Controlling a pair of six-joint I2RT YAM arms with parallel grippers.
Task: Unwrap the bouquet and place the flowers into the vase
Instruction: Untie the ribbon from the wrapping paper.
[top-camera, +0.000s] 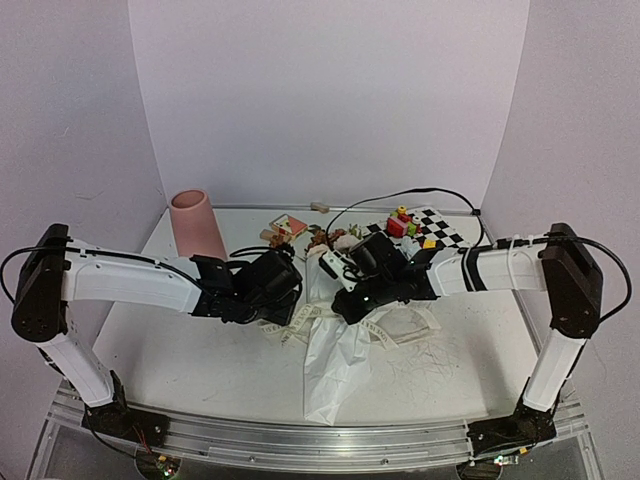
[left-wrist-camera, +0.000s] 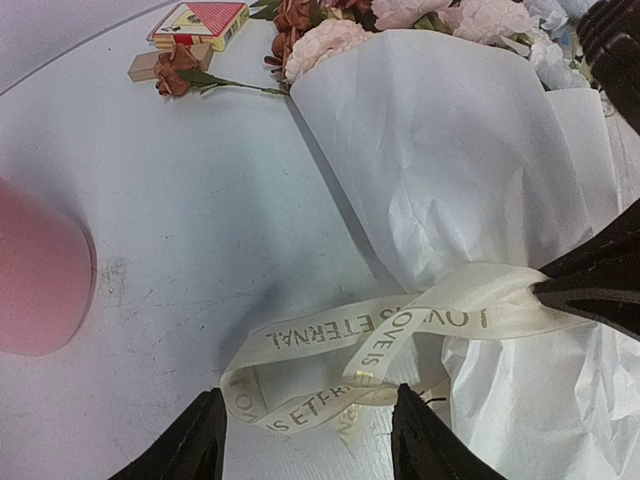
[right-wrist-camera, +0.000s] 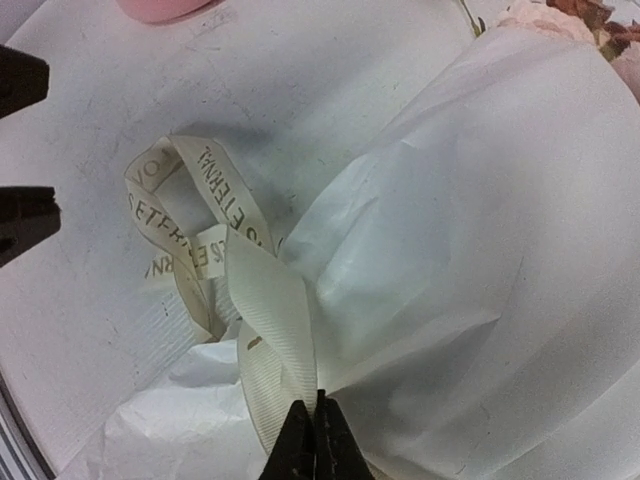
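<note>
the right gripper (right-wrist-camera: 315, 440) has its fingers pressed together on a tail of the cream ribbon (right-wrist-camera: 270, 310), pinching it just where the ribbon leaves the waist of the bouquet (top-camera: 345, 325). nearest the arm bases, the bouquet's white paper (top-camera: 330, 375) fans out in a crinkled tail flat on the counter (top-camera: 170, 350). a little further in, the left gripper (left-wrist-camera: 308, 450) stands spread, its two dark fingers (left-wrist-camera: 195, 445) apart over the ribbon's loose loops; whether the tips touch the ribbon i cannot tell. the ribbon bears gold lettering and is wound round the narrow part of the paper. beyond both grippers the paper widens into a cone, and the flowers (left-wrist-camera: 335, 40) show at its far end, pale pink, white, light blue and rust-brown heads, lying sideways on the counter. just left of them a single rust-brown rose (left-wrist-camera: 175, 72) lies loose beside a small wooden block (left-wrist-camera: 148, 66) and a red-and-yellow box (left-wrist-camera: 200, 20). the pink vase (top-camera: 197, 225) stands on its base at the far left, well apart from the bouquet. at the far right lies a checkered mat (top-camera: 445, 230) with small colourful blocks (top-camera: 400, 222), and a black cable (top-camera: 400, 193) curves along the back.
</note>
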